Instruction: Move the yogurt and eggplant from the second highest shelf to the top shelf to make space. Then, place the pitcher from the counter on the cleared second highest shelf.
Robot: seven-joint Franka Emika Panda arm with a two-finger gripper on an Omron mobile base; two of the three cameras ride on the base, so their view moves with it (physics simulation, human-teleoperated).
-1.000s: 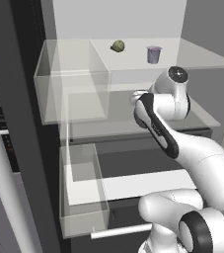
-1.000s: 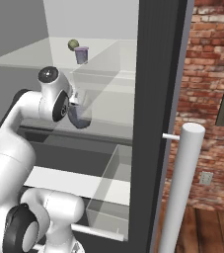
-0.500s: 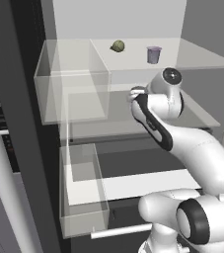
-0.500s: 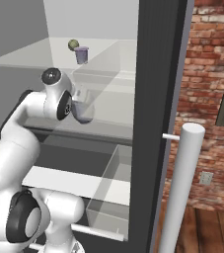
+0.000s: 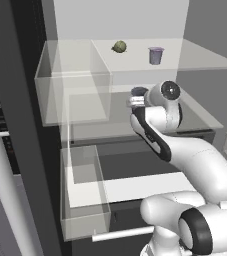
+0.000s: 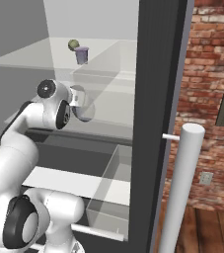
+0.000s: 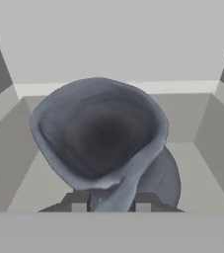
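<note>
1. Fridge interior is faced, with grey walls and glass shelves; the top shelf (image 5: 205,56) carries the eggplant (image 5: 118,47) and, at its 3 o'clock, well apart, the yogurt (image 5: 156,55).
2. The second shelf (image 5: 205,112) lies below, and the arm reaches in over it.
3. The pincer (image 7: 107,201) is seen narrowed on the pitcher (image 7: 103,133), apparently at the handle, with the flared mouth turned toward the hand camera.
4. In the left base view the pitcher (image 5: 139,92) is seen just at 10 o'clock of the wrist, over the second shelf; whether its base touches the glass cannot be told.
5. The step in hand is judged to be the setting down of the pitcher.
6. It should be lowered gently, kept upright, until the base rests flat on the glass.
7. The pincer should be opened only then, and drawn back straight, so that the rim is not caught.
</note>
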